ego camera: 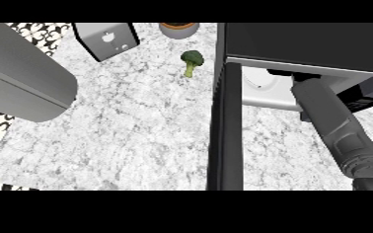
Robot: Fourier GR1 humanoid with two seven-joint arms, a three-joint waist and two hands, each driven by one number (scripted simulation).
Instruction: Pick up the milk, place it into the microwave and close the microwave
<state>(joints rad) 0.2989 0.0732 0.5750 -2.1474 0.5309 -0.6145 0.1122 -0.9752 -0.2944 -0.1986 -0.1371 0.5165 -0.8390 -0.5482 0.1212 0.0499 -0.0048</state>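
one view only, head view. right grey forearm (331, 123) reaches into black microwave (291, 44), open door (227, 128) swung out edge-on toward viewer. right hand hidden inside cavity; cannot tell whether fingers hold anything. milk not visible, likely inside cavity with hand, so placing step seems in hand. next move calls for release, pulling arm out, then swinging door shut. left grey forearm (33, 79) at left edge, hand cut off. green broccoli floret (192, 61) on white marble counter (131, 128); grey toaster (107, 40) and brown bowl (179, 28) at back.

no readable text or numbers; only an unlettered emblem on the toaster (107, 40)
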